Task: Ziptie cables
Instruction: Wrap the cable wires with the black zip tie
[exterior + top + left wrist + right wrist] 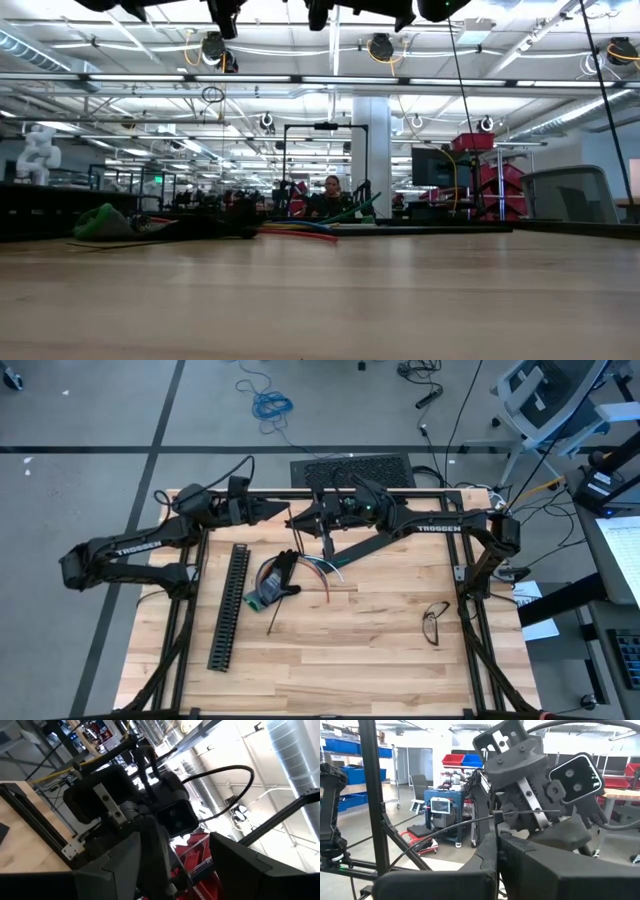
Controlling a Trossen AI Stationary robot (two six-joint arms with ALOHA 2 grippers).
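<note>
The cables [283, 576] lie loose on the table's middle, under a dark glove with a green cuff, with white, red and green wires [322, 566] fanning right; the low view shows the cables [300, 229] flat on the wood. Both arms are raised over the far edge, tips facing each other. My right gripper [303, 520] [496, 837] is shut on a thin dark ziptie [445, 827]. My left gripper [283, 512] [175, 845] is open. Its fingers stand close by the right gripper's dark fingers [156, 847]; whether they touch I cannot tell. My right gripper pinches the ziptie between its two fingertips, at a small knob on the strip [495, 815]. The strip lies across the fingers, lifted clear of the table. One end curves away and down [410, 855]; the other reaches level toward the left gripper [555, 811].
A long black slotted channel [229, 605] lies left of the cables. A thin dark stick [276, 617] lies near them, and a pair of glasses [435, 622] toward the right. Bare wood stretches along the near side. A person [332, 192] sits far behind the table.
</note>
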